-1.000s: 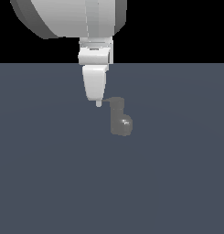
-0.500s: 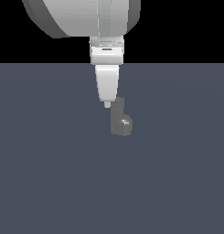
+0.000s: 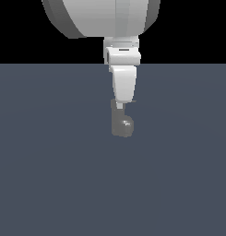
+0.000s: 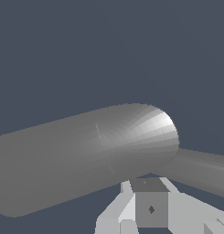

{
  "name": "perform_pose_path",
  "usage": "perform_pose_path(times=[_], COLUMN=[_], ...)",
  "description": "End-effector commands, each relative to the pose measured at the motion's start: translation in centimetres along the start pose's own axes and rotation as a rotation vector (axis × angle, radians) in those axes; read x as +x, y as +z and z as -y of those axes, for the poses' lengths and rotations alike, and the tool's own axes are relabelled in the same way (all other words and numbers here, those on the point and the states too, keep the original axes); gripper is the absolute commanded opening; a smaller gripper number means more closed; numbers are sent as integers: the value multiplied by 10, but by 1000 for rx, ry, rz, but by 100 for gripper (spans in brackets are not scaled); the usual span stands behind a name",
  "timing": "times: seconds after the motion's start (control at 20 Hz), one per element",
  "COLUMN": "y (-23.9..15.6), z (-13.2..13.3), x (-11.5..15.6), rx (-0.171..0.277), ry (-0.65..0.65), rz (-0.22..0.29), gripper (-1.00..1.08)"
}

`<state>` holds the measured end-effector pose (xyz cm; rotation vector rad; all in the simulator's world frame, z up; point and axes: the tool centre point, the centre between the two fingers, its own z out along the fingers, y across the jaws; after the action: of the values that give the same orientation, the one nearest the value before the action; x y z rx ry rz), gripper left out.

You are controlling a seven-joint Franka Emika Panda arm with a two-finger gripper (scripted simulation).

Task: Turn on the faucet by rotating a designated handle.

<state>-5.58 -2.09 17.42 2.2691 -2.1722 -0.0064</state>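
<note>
Over grey floor [image 3: 50,184], end effector [image 3: 118,104] meets faucet [image 3: 121,123], opening unclear.

dull grey metallic faucet [image 3: 122,124] with a shiny highlight; matt white gripper [image 3: 124,100].

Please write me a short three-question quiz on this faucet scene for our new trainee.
1. True or false: in the exterior view the gripper stands directly above the faucet.
2. In the exterior view, what lies under the faucet? A) a white sink, B) a plain blue-grey floor, C) a wooden table.
3. Fill in: in the wrist view the faucet's thick cylinder ends in a ______ highlight.

Key
1. True; the gripper's tip overlaps the top of the column.
2. B
3. bright (shiny)
</note>
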Motion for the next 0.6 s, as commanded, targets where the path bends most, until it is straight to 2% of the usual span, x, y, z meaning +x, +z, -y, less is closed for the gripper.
perform_pose_path(times=[0.0, 0.55], y=[1, 1], z=[7, 30], x=[16, 70], rx=[5, 4], ry=[14, 38], rz=[0, -2], gripper=[-100, -100])
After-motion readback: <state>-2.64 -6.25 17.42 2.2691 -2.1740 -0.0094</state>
